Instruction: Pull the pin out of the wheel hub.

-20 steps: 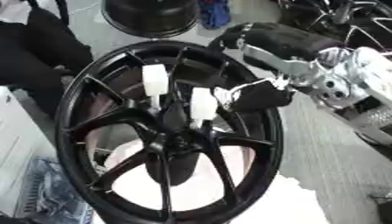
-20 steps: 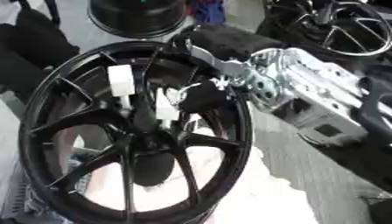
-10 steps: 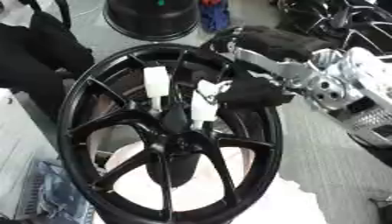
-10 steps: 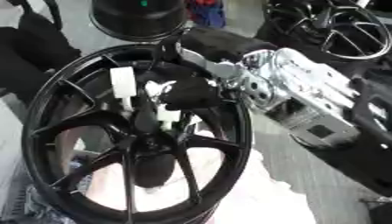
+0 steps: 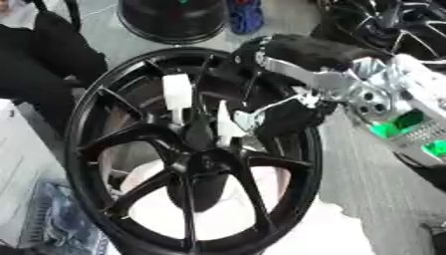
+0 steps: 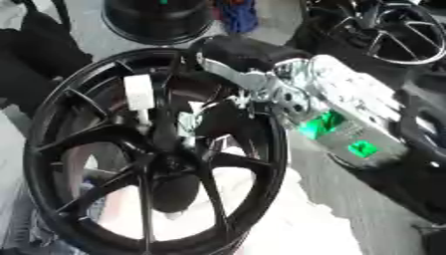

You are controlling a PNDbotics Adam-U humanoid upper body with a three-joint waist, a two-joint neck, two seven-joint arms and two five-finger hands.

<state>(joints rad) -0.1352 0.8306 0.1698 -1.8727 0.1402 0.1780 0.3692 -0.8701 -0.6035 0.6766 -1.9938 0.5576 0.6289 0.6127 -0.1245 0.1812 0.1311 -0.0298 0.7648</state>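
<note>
Grey workshop floor (image 5: 366,164) surrounds the black wheel hub (image 5: 193,154), which stands tilted toward me. I have my right hand (image 5: 283,117) curled round the white pin (image 5: 228,124) near the centre; a second white pin (image 5: 177,97) stands beside it. My concern: an off-axis pull could jam the pin or slip my fingers off.

Black wheel hub (image 5: 187,164) in front: one. White pins (image 5: 177,94) standing in it: two, second (image 5: 225,124) nearer centre. Robot hand (image 5: 283,117) over wheel: one. More wheels behind: two, dark (image 5: 172,19) and spoked (image 6: 402,31).
</note>
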